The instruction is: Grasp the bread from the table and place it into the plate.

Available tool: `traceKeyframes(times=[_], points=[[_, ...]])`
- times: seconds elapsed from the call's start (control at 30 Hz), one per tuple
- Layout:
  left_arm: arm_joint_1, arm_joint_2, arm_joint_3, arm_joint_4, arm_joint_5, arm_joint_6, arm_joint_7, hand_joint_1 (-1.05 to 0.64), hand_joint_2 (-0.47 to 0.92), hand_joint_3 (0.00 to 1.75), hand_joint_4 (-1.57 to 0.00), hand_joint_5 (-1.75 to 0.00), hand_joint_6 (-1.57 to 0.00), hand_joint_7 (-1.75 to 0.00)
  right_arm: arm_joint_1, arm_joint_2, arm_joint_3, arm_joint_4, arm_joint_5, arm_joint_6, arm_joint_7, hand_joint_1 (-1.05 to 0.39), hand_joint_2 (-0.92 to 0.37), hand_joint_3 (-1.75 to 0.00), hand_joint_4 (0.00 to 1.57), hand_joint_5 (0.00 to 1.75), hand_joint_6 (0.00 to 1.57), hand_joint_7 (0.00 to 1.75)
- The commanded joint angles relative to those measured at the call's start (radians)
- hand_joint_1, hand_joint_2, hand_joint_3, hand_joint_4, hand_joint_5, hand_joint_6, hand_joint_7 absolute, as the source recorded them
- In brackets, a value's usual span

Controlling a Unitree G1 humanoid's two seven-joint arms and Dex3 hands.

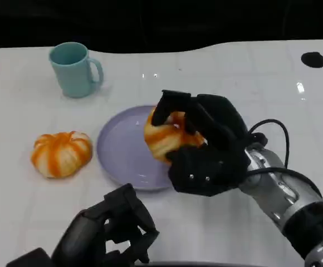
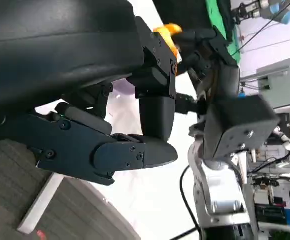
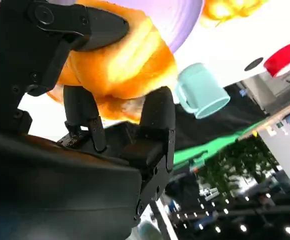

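Note:
My right hand (image 1: 203,146) grips an orange-and-white striped bread (image 1: 162,138) over the right part of the lavender plate (image 1: 120,150). In the right wrist view the black fingers (image 3: 155,120) wrap around the bread (image 3: 120,70) with the plate (image 3: 177,20) just behind it. Whether the bread touches the plate I cannot tell. A second striped bread (image 1: 61,153) lies on the table left of the plate. My left hand (image 1: 111,231) hangs low at the front edge, fingers curled in and holding nothing; the left wrist view shows its fingers (image 2: 135,150) closed.
A teal mug (image 1: 75,69) stands at the back left, its handle facing right; the mug (image 3: 200,90) also appears in the right wrist view. The white table (image 1: 234,72) runs to a dark far edge. A black round mark (image 1: 313,59) sits at the back right.

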Motion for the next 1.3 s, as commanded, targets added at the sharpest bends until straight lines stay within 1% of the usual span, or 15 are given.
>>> traceKeyframes(times=[0.03,0.07,0.1,0.13,0.23,0.47,0.57,0.73,0.9,1.03,1.07,1.17,1.23,1.27,1.3], points=[[0.008,0.007,-0.002,-0.017,0.004,0.009,0.011,-0.51,0.92,0.44,-0.67,-1.75,-0.46,-1.72,-0.028,-0.034,0.029,-0.009,-0.016,0.01,0.077,-0.42,-0.82,-0.35,0.09,0.65,0.42,0.09],[0.008,0.007,-0.002,-0.016,0.004,0.006,0.01,-0.51,0.92,0.44,-0.67,-1.75,-0.46,-1.73,-0.025,-0.041,0.036,-0.022,-0.023,0.022,0.097,-0.45,-0.87,-0.27,0.04,0.59,0.38,0.05],[0.008,0.006,-0.003,-0.016,0.006,0.005,0.011,-0.5,0.92,0.44,-0.66,-1.75,-0.46,-1.73,-0.019,-0.046,0.041,-0.04,-0.027,0.038,0.119,-0.5,-0.89,-0.24,0.02,0.49,0.33,0.03],[0.009,0.006,-0.003,-0.016,0.008,0.003,0.012,-0.5,0.92,0.44,-0.67,-1.75,-0.46,-1.73,-0.013,-0.048,0.043,-0.055,-0.026,0.052,0.134,-0.55,-0.91,-0.25,0.01,0.36,0.27,0.01],[0.01,0.008,-0.003,-0.018,0.01,0.003,0.011,-0.5,0.92,0.44,-0.67,-1.75,-0.46,-1.73,0.008,-0.057,0.05,-0.104,-0.024,0.088,0.174,-0.62,-0.92,-0.3,0.0,0.24,0.21,0.0],[0.02,0.011,-0.002,-0.033,0.015,0.006,0.014,-0.52,0.92,0.44,-0.67,-1.75,-0.46,-1.74,0.078,-0.084,0.051,-0.239,-0.018,0.129,0.229,-0.66,-0.92,-0.33,0.01,0.23,0.21,0.01],[0.026,0.014,-0.002,-0.035,0.029,-0.003,0.017,-0.5,0.92,0.44,-0.68,-1.75,-0.48,-1.72,0.128,-0.112,0.045,-0.324,-0.017,0.127,0.243,-0.66,-0.92,-0.34,0.0,0.33,0.22,0.01],[0.033,0.012,0.001,-0.056,-0.015,0.038,0.005,-0.52,0.92,0.43,-0.67,-1.75,-0.48,-1.72,0.222,-0.156,0.01,-0.464,0.021,0.099,0.258,-0.65,-0.92,-0.32,0.0,0.5,0.26,0.03],[0.026,0.01,0.0,-0.055,-0.013,0.038,0.009,-0.51,0.92,0.43,-0.66,-1.75,-0.46,-1.74,0.325,-0.202,-0.04,-0.593,0.086,0.045,0.274,-0.61,-0.92,-0.31,0.01,0.79,0.36,0.1],[0.021,0.009,-0.001,-0.042,0.003,0.011,0.012,-0.5,0.92,0.44,-0.68,-1.75,-0.47,-1.75,0.412,-0.211,-0.09,-0.659,0.135,-0.014,0.244,-0.57,-0.92,-0.28,0.17,0.92,0.49,0.17],[0.022,0.01,-0.002,-0.042,0.005,0.009,0.011,-0.5,0.92,0.44,-0.69,-1.75,-0.47,-1.75,0.442,-0.209,-0.107,-0.677,0.159,-0.032,0.238,-0.53,-0.92,-0.26,0.3,0.98,0.58,0.22],[0.027,0.009,-0.003,-0.045,0.001,0.007,0.011,-0.5,0.92,0.45,-0.69,-1.75,-0.47,-1.75,0.509,-0.21,-0.149,-0.708,0.221,-0.097,0.227,-0.43,-0.92,-0.25,0.56,1.11,0.74,0.32],[0.027,0.008,-0.004,-0.046,0.002,0.007,0.013,-0.49,0.92,0.45,-0.69,-1.75,-0.47,-1.75,0.543,-0.214,-0.171,-0.72,0.253,-0.131,0.232,-0.39,-0.92,-0.25,0.63,1.15,0.8,0.36],[0.025,0.008,-0.004,-0.046,0.001,0.007,0.012,-0.49,0.92,0.45,-0.7,-1.75,-0.48,-1.75,0.564,-0.217,-0.182,-0.729,0.274,-0.143,0.238,-0.36,-0.92,-0.25,0.65,1.18,0.82,0.41],[0.024,0.009,-0.004,-0.045,0.0,0.006,0.011,-0.5,0.92,0.45,-0.7,-1.75,-0.48,-1.75,0.578,-0.217,-0.191,-0.735,0.288,-0.15,0.244,-0.33,-0.91,-0.27,0.66,1.28,0.79,0.59]])
